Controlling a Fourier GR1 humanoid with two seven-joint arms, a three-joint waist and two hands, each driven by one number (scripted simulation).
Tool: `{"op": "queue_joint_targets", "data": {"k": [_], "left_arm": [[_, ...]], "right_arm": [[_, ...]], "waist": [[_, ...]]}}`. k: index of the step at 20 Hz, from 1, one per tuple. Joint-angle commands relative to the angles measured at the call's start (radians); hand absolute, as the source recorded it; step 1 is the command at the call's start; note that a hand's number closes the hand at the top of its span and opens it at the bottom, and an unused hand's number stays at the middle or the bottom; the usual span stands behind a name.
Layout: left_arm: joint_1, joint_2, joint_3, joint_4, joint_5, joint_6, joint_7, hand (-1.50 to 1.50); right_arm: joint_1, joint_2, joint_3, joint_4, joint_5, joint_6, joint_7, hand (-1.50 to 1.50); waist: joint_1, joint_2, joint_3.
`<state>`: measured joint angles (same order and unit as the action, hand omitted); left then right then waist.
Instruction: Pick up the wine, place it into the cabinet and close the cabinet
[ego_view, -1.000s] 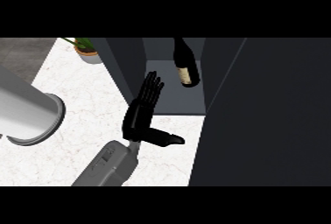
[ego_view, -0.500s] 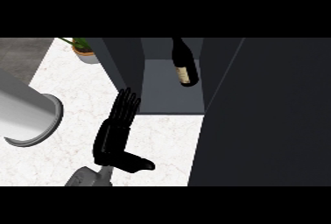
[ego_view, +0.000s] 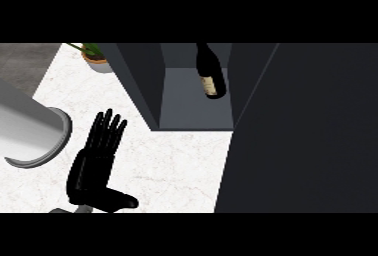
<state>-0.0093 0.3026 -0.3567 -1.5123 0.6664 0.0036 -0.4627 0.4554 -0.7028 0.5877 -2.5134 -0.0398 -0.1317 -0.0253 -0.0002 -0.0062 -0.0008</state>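
Note:
The dark wine bottle (ego_view: 210, 80) with a pale label stands inside the open cabinet (ego_view: 193, 112), towards the back of its grey shelf. My left hand (ego_view: 92, 165) is over the white marble counter, left of and below the cabinet's opening. Its fingers are straight and point up the view, its thumb sticks out to the right, and it holds nothing. It is well apart from the bottle. The cabinet's right door (ego_view: 310, 130) stands open as a large dark panel filling the right side. My right hand does not show.
A dark cabinet panel (ego_view: 140, 75) edges the opening on the left. A big grey round vessel (ego_view: 29, 130) sits at the left edge, close to my hand. A potted plant (ego_view: 96, 59) stands at the back left. Bare counter (ego_view: 177, 170) lies before the opening.
My left hand has drawn back from the cabinet's opening, moving left and down the view, its fingers still straight. The bottle has stayed put inside the cabinet.

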Motion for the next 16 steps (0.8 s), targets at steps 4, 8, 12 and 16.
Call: {"op": "queue_joint_targets", "data": {"k": [4, 8, 12, 16], "left_arm": [[0.039, 0.089, 0.110, -0.048, 0.035, -0.035, 0.002, -1.50], [0.038, 0.150, 0.184, -0.034, 0.090, -0.114, 0.023, -1.50], [0.076, 0.180, 0.212, -0.037, 0.109, -0.159, 0.026, -1.50], [0.102, 0.206, 0.244, -0.035, 0.120, -0.195, 0.024, -1.50]], "right_arm": [[0.056, -0.078, 0.077, -0.221, -0.053, 0.098, 0.048, 1.50], [-0.023, 0.001, 0.146, -0.210, 0.007, 0.056, 0.110, 1.50], [-0.101, 0.042, 0.175, -0.216, 0.003, 0.037, 0.201, 1.50], [-0.162, 0.093, 0.230, -0.178, 0.035, 0.035, 0.221, 1.50]], "waist": [[-0.006, 0.000, 0.000], [-0.002, 0.003, -0.001], [0.008, 0.006, -0.002], [0.010, 0.005, -0.003]]}}
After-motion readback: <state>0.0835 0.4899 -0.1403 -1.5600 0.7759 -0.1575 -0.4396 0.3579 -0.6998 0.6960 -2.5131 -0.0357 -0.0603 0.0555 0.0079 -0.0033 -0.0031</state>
